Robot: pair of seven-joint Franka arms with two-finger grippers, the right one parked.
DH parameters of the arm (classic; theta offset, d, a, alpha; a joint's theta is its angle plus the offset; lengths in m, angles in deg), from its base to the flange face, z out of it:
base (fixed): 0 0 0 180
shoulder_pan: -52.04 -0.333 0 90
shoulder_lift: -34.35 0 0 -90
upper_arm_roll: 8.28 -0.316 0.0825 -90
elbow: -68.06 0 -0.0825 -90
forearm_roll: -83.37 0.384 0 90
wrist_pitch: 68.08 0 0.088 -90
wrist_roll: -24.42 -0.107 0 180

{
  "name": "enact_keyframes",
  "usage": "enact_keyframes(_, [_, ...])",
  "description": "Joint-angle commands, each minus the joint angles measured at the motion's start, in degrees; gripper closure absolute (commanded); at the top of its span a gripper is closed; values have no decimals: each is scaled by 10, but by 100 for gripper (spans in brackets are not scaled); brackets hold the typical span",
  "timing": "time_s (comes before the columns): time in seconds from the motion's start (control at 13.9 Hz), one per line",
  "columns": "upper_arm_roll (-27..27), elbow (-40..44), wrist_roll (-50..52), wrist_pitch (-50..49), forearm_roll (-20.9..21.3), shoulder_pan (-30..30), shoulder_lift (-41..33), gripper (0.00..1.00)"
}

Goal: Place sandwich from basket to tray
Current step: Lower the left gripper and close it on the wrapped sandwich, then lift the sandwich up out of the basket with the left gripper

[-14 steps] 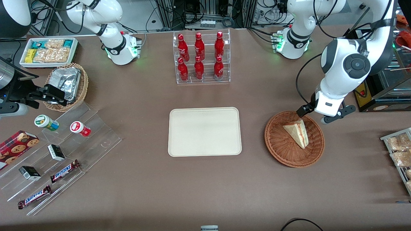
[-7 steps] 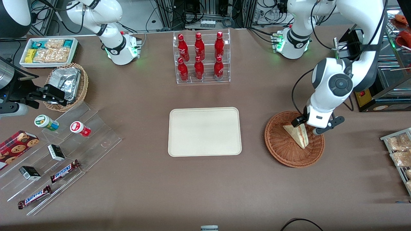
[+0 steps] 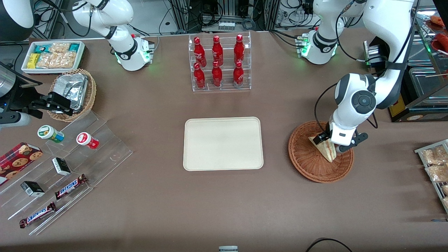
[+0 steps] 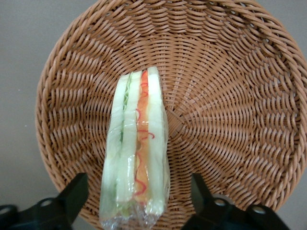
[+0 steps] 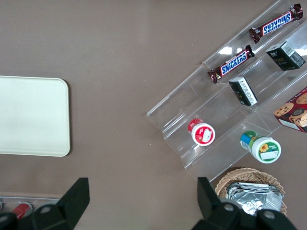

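The sandwich [image 4: 136, 148] is seen lying in the round brown basket [image 3: 311, 168], wrapped in clear film, with its striped edge of green and red turned up. The basket is set beside the tray [image 3: 223, 143], toward the working arm's end of the table. The gripper [image 3: 328, 141] is held low over the basket, right above the wide end of the sandwich. Its two black fingers [image 4: 72, 194] are spread wide apart, with one on each side of the sandwich, and a gap is seen between each finger and the bread. Nothing is held in the gripper. No touch can be seen between the fingers and the sandwich. The tray is seen with nothing on it. So the task is judged to be only at its start: the reach to the basket looks done, but the sandwich is not yet grabbed. The squeeze, the lift, the carry over to the tray and the letting go are all left to be done. Because the bread looks soft and the wrap looks slippery, a gentle squeeze would likely be needed, so that the sandwich is not squashed or dropped.
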Motion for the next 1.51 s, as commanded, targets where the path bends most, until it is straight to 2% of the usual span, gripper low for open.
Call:
enact_keyframes(0.0, [0,-7,15,14,14,-1,0,75])
enact_keyframes(0.07, [0,-9,15,13,13,-1,-2,93])
enact_keyframes(0.14, [0,-10,14,10,14,-1,-4,100])
enact_keyframes(0.29, [0,-8,9,-4,14,-1,-11,100])
enact_keyframes(0.58, [2,12,-5,-94,16,1,-52,100])
enact_keyframes(1.01, [10,143,-103,-307,10,2,-86,100])
enact_keyframes(1.15, [32,177,-146,-339,7,1,-85,100])
enact_keyframes(1.44, [92,189,-228,-345,7,0,-81,100])
